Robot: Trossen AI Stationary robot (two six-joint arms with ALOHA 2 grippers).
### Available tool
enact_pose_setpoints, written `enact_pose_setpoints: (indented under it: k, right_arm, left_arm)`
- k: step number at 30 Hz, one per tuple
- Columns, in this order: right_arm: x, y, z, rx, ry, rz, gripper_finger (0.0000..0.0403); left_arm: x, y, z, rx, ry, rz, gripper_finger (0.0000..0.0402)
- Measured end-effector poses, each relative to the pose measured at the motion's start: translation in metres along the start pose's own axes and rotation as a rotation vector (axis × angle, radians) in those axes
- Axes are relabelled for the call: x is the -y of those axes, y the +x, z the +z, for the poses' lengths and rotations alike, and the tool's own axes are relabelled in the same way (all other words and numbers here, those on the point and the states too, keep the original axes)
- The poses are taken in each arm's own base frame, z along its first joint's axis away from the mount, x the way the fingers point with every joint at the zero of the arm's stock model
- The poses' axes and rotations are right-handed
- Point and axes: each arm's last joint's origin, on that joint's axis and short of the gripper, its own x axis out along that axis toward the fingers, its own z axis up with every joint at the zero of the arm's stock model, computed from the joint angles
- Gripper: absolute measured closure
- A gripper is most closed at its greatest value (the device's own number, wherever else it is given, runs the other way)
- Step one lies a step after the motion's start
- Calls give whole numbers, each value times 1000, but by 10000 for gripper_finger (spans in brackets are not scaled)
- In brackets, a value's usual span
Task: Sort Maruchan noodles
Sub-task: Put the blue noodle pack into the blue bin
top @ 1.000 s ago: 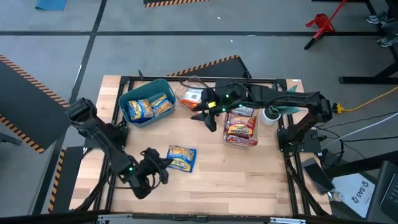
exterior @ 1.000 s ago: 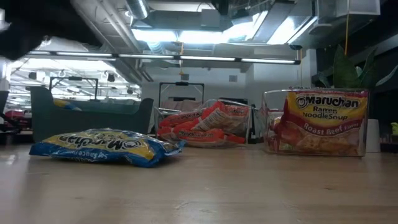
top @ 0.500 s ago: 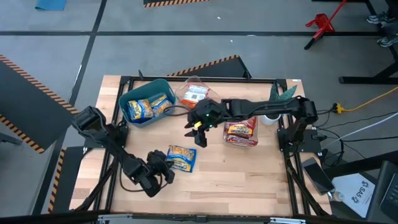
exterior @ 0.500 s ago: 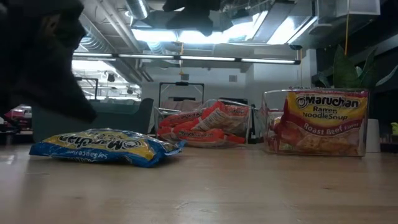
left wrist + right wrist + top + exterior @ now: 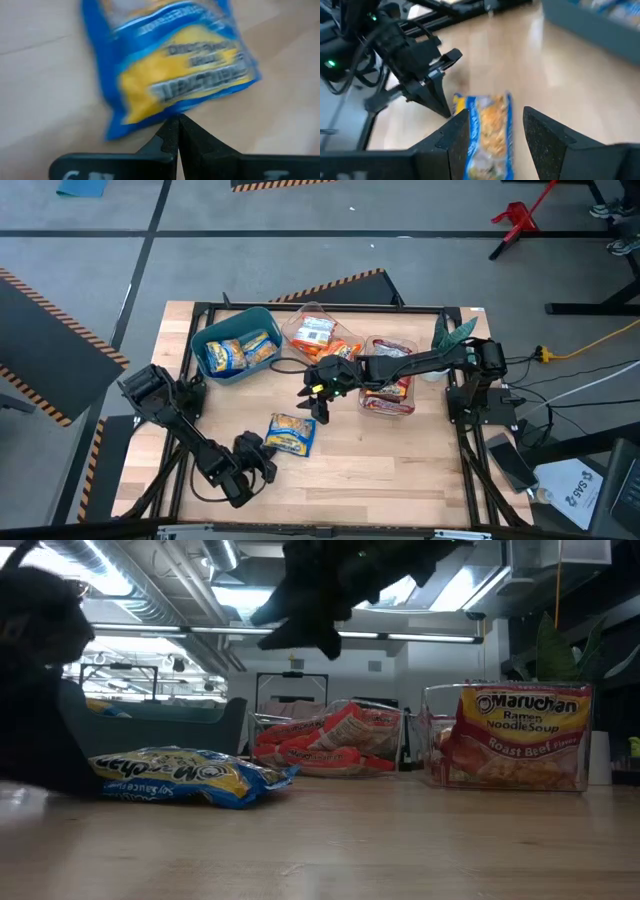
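One blue-yellow packet [image 5: 291, 434] of Maruchan noodles lay flat on the wooden table [image 5: 400, 450], alone near the front left part. In the low view its print [image 5: 185, 775] was readable only in part, because a dark shape of the left arm covered its left end.

The left gripper [image 5: 262, 452] was low, just beside the packet's left edge. In its own wrist view the two fingers [image 5: 176, 137] were pressed together with no gap, their tips just at the packet's edge [image 5: 170, 65]; nothing was between them. Whether the tips really touched the plastic could not be told, since that picture was blurred.

The right gripper [image 5: 318, 402] hung above the table, between the packet and the containers at the back. Its fingers [image 5: 452, 135] stood apart with an empty gap, and the packet [image 5: 490, 132] showed through this gap, farther off on the table (so it was not held).

More blue-yellow packets [image 5: 238, 352] lay inside the teal bin [image 5: 205, 335] at the back left. Orange packets [image 5: 320, 335] were in a clear container [image 5: 300, 315] beside it, partly hidden under the right arm. A red-yellow packet [image 5: 520, 735] stood in another clear container [image 5: 432, 735] to the right; from above it was partly covered by the arm. How many packets each one held could not be counted.
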Motion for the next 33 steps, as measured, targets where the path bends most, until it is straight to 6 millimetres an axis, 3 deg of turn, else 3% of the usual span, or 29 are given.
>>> enact_pose_setpoints:
  k: [5,9,13,18,33]
  right_arm:
    - [-4,-2,0,-4,12,78,233]
    - [-6,-3,7,66,-25,100,233]
    - [-2,2,12,141,-37,70,233]
    - [1,9,8,138,-30,65,233]
    - [11,9,-6,-16,-18,-3,225]
  left_arm:
    - [19,-21,-2,152,-62,-215,402]
    - [15,-34,-3,322,-84,-276,402]
    - [-7,-20,-3,312,-152,-238,402]
    - [-21,-6,3,267,-158,-167,402]
    - [-19,8,11,114,-31,-75,402]
